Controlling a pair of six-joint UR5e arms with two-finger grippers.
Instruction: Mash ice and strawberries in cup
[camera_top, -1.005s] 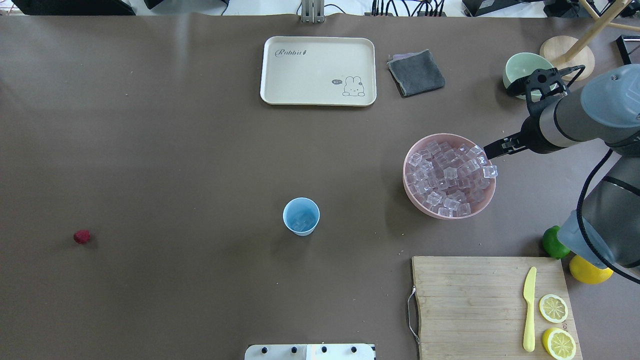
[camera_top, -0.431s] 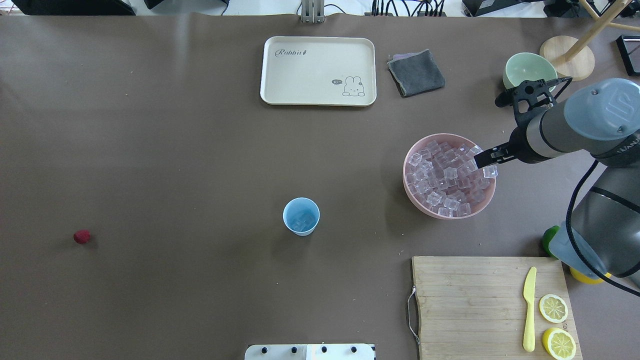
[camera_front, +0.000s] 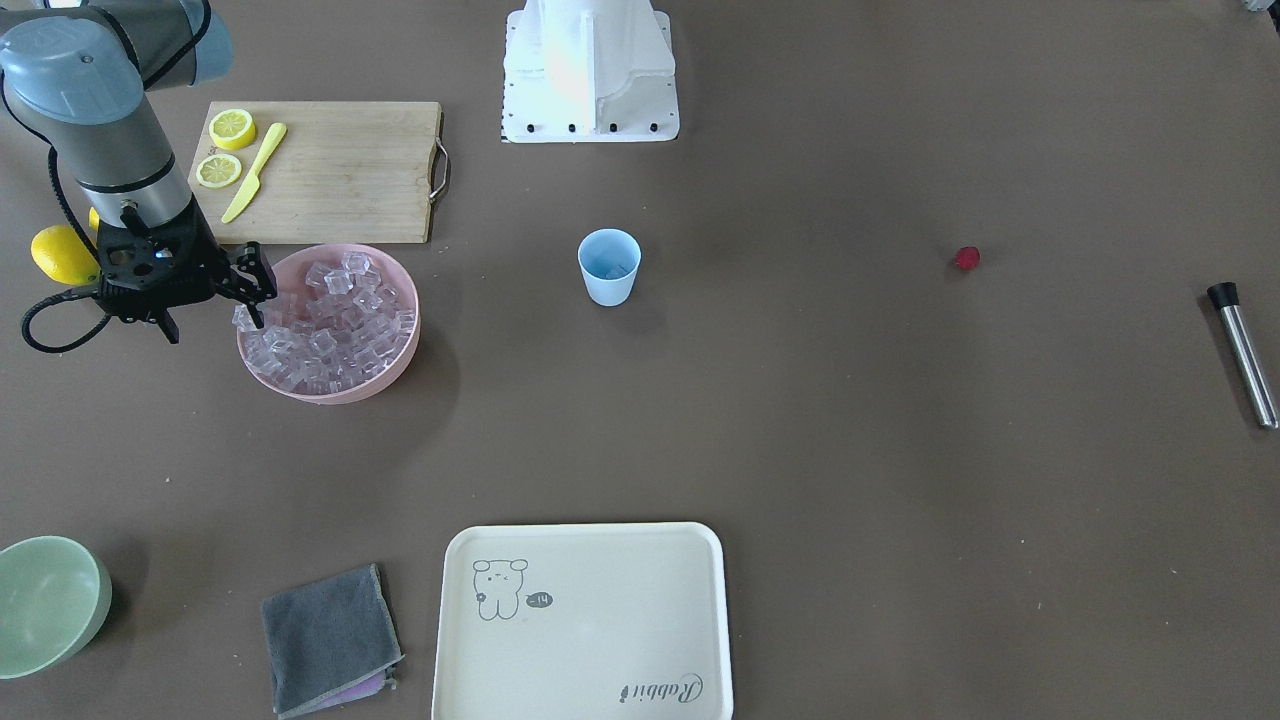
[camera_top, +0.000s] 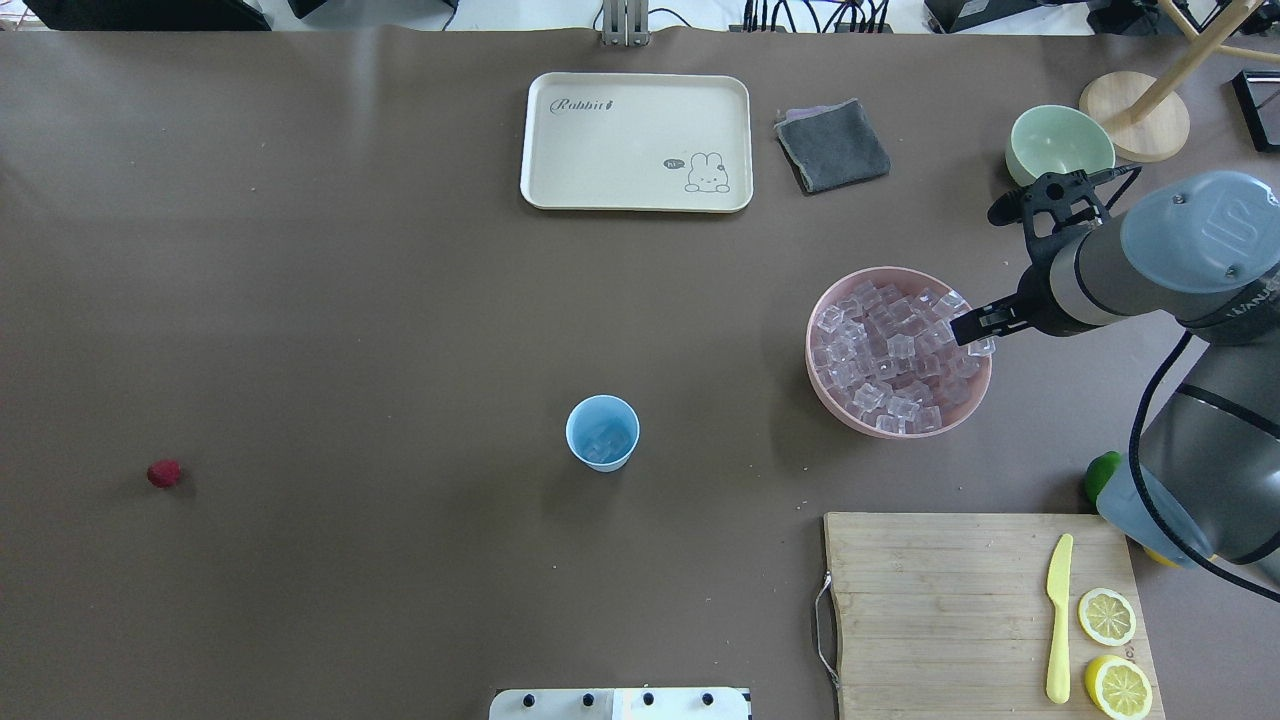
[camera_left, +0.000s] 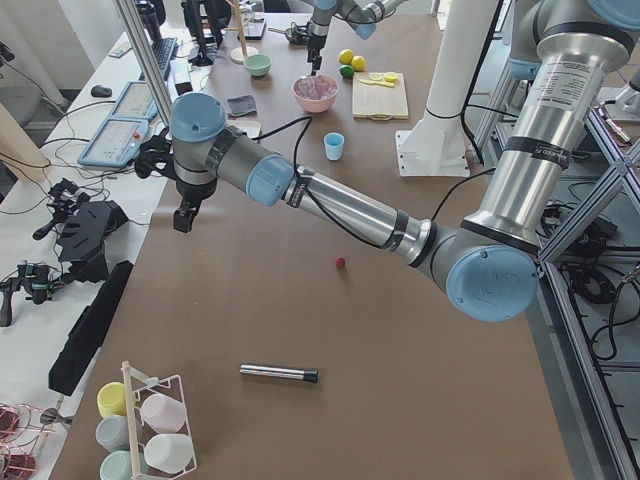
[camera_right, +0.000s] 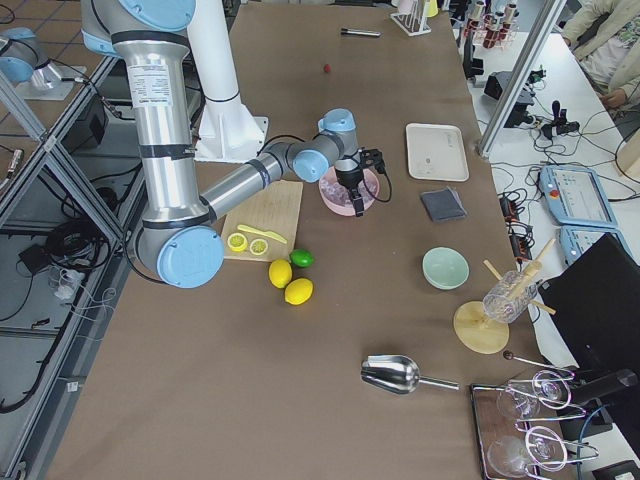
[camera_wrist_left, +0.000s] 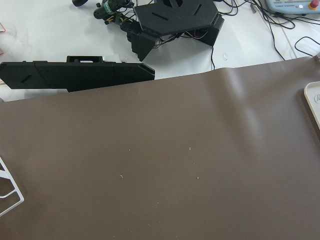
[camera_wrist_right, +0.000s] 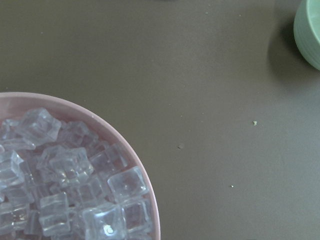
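Observation:
The light blue cup (camera_top: 602, 432) stands upright mid-table with a few ice cubes in its bottom. Most of the ice (camera_top: 885, 350) is heaped in the pink bowl (camera_top: 822, 390). My right gripper (camera_top: 973, 326) dips over that bowl's right rim, its fingers wide apart at a cube lying on the edge. In the front-facing view the same gripper (camera_front: 255, 300) sits at the bowl's left rim. The strawberry (camera_top: 164, 473) lies alone far to the left. My left gripper (camera_left: 184, 216) hangs over the far left table end, empty, and I cannot tell whether it is open or closed.
A cream tray (camera_top: 636, 140), grey cloth (camera_top: 832, 146) and green bowl (camera_top: 1060, 140) line the far side. A cutting board (camera_top: 940, 600) with knife and lemon slices sits near right, a lime (camera_top: 1100, 476) beside it. A metal rod (camera_front: 1241, 350) lies past the strawberry.
My right gripper has slid a little toward the robot along the pink bowl's right rim and sunk toward the cube on the edge. Cup and strawberry have not moved.

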